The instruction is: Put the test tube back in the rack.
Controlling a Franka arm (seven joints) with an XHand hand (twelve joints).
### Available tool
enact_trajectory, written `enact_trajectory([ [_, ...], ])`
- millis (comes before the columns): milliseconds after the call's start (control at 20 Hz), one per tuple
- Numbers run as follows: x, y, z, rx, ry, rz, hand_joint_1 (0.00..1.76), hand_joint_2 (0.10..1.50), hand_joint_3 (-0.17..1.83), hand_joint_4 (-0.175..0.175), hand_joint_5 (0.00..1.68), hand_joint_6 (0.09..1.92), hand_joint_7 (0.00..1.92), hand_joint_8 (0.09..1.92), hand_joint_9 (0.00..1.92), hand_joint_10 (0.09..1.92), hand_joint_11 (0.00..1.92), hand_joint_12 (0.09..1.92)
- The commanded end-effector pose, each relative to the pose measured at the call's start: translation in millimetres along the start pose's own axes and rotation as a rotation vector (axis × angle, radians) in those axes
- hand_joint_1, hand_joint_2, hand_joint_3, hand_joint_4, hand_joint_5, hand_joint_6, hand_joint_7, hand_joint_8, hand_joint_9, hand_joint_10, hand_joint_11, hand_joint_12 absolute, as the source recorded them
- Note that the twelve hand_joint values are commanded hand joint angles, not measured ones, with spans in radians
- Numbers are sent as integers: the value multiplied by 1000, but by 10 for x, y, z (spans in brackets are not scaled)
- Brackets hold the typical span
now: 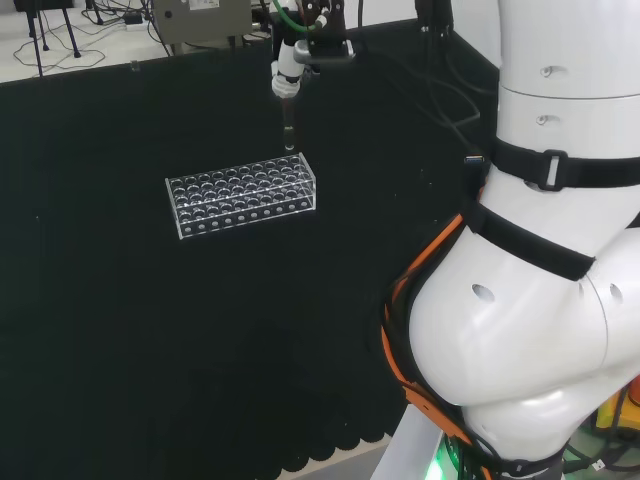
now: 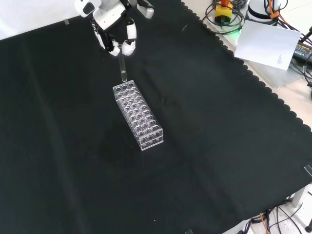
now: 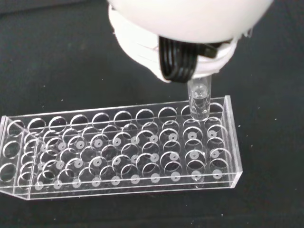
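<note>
The hand [image 2: 113,23] hangs over the black cloth [image 2: 219,146], its fingers [image 2: 129,40] curled in to pinch the top of a clear test tube [image 2: 123,66]. The tube hangs upright, its lower end just above the end of the clear rack [image 2: 138,116] that lies toward the cloth's far edge in the front view. In the wrist view its tip sits over a corner hole.

A robotics lab: a black cloth [image 2: 204,146] covers the bench, cables [image 1: 110,15] trail over the floor at the head view's upper left, and a clear rack [image 2: 138,115] (many-holed, for tubes) sits mid-frame.
</note>
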State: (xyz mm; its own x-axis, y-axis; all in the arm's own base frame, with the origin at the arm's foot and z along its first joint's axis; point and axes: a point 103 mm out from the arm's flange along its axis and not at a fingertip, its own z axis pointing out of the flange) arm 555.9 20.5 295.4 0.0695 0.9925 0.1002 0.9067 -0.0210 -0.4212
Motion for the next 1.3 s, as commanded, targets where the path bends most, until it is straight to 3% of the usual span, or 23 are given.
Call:
enact_trajectory([
  [50,16,6,51,15,-3,-2,1441,542,757,-175,1356,512,1416,683,1467,196,1180,1069],
  [1300,-112,59,251,55,16,25,1441,540,760,-175,1357,512,1415,687,1470,191,1181,1068],
])
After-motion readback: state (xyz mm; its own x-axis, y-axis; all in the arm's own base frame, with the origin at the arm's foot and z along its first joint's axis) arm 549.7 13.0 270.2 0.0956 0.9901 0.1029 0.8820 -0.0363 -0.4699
